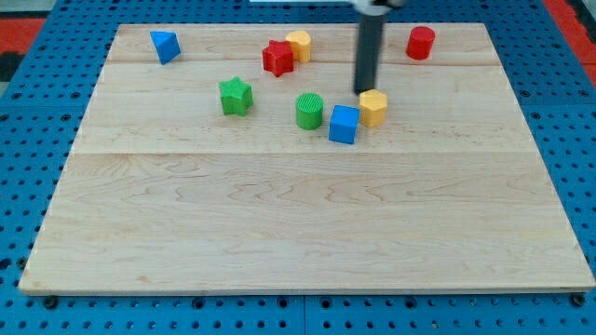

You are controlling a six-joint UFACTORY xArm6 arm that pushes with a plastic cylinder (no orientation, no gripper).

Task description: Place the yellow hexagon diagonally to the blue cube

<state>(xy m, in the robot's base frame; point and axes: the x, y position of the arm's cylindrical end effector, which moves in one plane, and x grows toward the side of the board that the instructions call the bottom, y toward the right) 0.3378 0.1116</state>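
The yellow hexagon (373, 108) sits right of centre in the upper half of the wooden board (307, 233). The blue cube (344, 124) lies just below and to its left, touching or nearly touching it. My tip (364, 90) is at the hexagon's upper left edge, right against it. The dark rod rises straight up out of the view's top.
A green cylinder (309, 111) stands left of the blue cube. A green star (236, 96) is further left. A red star (277, 58) and a yellow heart (299, 45) touch near the top. A red cylinder (420, 43) is top right, a blue triangular block (165, 46) top left.
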